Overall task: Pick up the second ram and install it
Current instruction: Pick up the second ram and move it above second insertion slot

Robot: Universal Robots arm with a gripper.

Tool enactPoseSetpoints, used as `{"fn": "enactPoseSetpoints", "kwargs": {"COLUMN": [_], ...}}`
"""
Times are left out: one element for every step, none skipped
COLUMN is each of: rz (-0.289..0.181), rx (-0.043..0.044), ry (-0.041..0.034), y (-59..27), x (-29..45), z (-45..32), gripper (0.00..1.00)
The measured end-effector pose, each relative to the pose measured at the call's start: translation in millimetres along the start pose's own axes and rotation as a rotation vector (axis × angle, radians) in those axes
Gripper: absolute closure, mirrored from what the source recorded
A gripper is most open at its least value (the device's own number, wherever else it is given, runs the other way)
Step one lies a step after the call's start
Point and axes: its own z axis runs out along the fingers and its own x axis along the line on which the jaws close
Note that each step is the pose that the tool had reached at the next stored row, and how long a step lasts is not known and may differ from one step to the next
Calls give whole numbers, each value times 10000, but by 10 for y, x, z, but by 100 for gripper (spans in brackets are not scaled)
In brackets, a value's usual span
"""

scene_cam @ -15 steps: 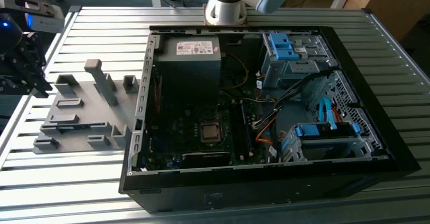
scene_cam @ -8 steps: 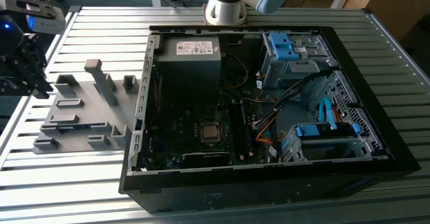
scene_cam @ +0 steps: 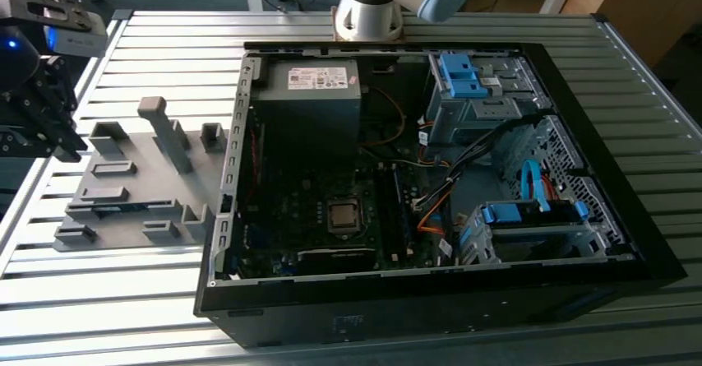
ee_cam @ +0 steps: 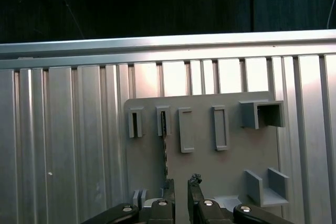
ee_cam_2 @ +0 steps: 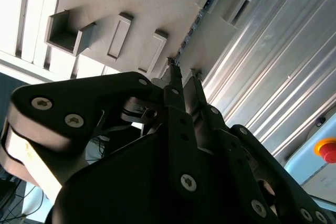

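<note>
The second ram (ee_cam: 164, 153) stands on its long edge in the grey fixture plate (ee_cam: 210, 166), seen as a thin dark strip running out of a slotted block. In the second wrist view the ram (ee_cam_2: 190, 32) is the same narrow strip ahead of the fingertips. My gripper (ee_cam: 181, 183) hovers over the plate with a narrow gap between its fingers and nothing in it. The ram's near end lies just beside one fingertip (ee_cam: 169, 186), not between the two. In the exterior view the gripper (scene_cam: 68, 148) hangs at the left, beside the plate (scene_cam: 143, 177).
The open computer case (scene_cam: 439, 300) lies to the exterior view's right of the plate, with its motherboard (scene_cam: 329, 210) exposed. Several grey blocks (scene_cam: 164, 132) rise from the plate. The slatted aluminium table (scene_cam: 131, 300) carries everything. A red stop button (ee_cam_2: 326, 149) sits off the table.
</note>
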Motion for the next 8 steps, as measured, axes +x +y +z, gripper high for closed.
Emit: {"fn": "enactPoseSetpoints", "kwargs": {"rz": [-1,-1,-1,-1,-1,-1,-1,-1], "rx": [1,1,1,0,0,0,1,1], "ry": [0,0,0,0,0,5,6,8], "y": [0,0,0,0,0,-1,-1,-1], "x": [0,0,0,0,1,1,1,1], "z": [2,5,7,9,14,24,26,28], "gripper": [75,75,75,75,75,75,75,75]}}
